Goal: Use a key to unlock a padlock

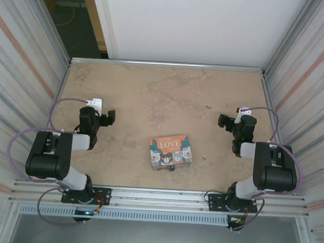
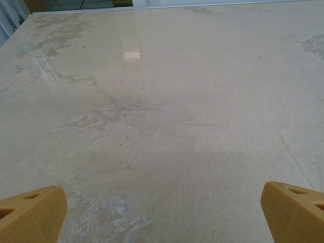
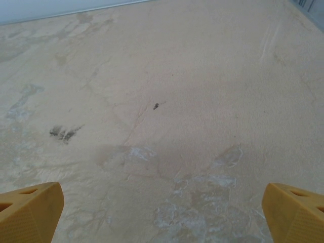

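Note:
A tiny blue-teal padlock (image 1: 171, 168) sits at the near edge of the orange-and-blue "LOVE" box (image 1: 170, 150), in the middle of the table. To the right of the box a tiny pale speck on the table looks like the key (image 1: 203, 156); it is too small to make out details. My left gripper (image 1: 111, 118) hovers left of the box and is open. My right gripper (image 1: 224, 121) is up and right of the box, open too. In the left wrist view the left gripper (image 2: 164, 212) has its yellow fingertips (image 2: 31, 212) wide apart over bare table. The right gripper (image 3: 163, 210) shows likewise.
The tan table (image 1: 153, 93) is walled by metal panels on the left and right, with a rail along its near edge (image 1: 162, 198). There are dark smudges (image 3: 63, 132) on the surface ahead of the right gripper.

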Available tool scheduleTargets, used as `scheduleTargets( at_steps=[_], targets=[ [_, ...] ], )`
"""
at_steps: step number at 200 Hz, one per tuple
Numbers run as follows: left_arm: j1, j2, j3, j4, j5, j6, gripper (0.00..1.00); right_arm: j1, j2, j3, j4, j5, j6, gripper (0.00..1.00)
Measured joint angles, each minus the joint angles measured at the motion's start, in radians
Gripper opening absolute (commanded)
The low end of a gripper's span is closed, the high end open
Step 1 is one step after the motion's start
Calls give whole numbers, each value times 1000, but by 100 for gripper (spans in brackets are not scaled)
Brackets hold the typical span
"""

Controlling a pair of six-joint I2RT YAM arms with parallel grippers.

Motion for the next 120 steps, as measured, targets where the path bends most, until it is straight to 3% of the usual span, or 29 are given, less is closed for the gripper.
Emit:
scheduleTargets(
  at_steps=[62, 120],
  targets=[
    [-34, -271, 87, -263, -71, -42, 99, -3, -262, 93, -281, -17, 71, 99],
    [-39, -438, 229, -676, 26, -292, 99, 31, -472, 225, -657, -109, 220, 99]
  ],
)
